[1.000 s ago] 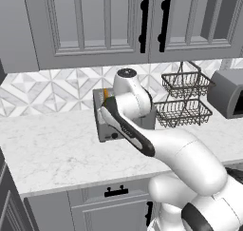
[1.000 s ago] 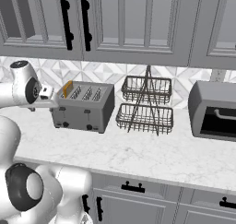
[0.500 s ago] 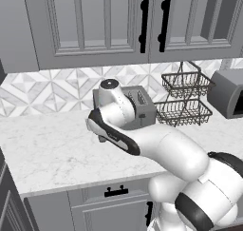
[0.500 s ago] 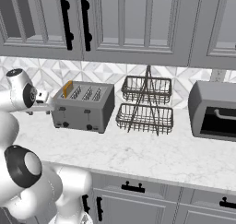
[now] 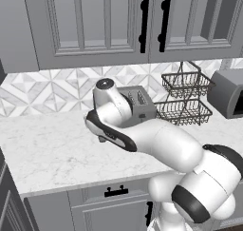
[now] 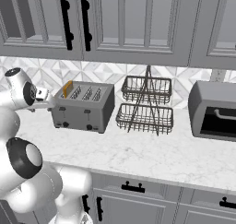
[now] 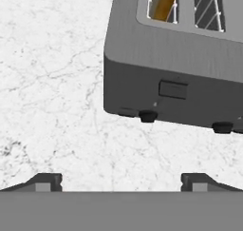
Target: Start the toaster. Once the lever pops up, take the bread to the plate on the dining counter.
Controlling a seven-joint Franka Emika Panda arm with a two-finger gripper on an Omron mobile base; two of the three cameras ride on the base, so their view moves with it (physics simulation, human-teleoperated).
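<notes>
Now | hand [image 7: 121,181] spread wide, empty, over worktop [image 7: 57,106] | bread [image 7: 163,3] in toaster [image 7: 180,68] slot

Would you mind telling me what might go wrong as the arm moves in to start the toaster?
1. The open claw hangs over bare counter beside the toaster, off line from the lever; a straight push could strike the grey front instead.
2. The knob sits just below the lever, so a low approach might turn it.
3. The bread stands proud of its slot, so a high sweep could knock it.
</notes>
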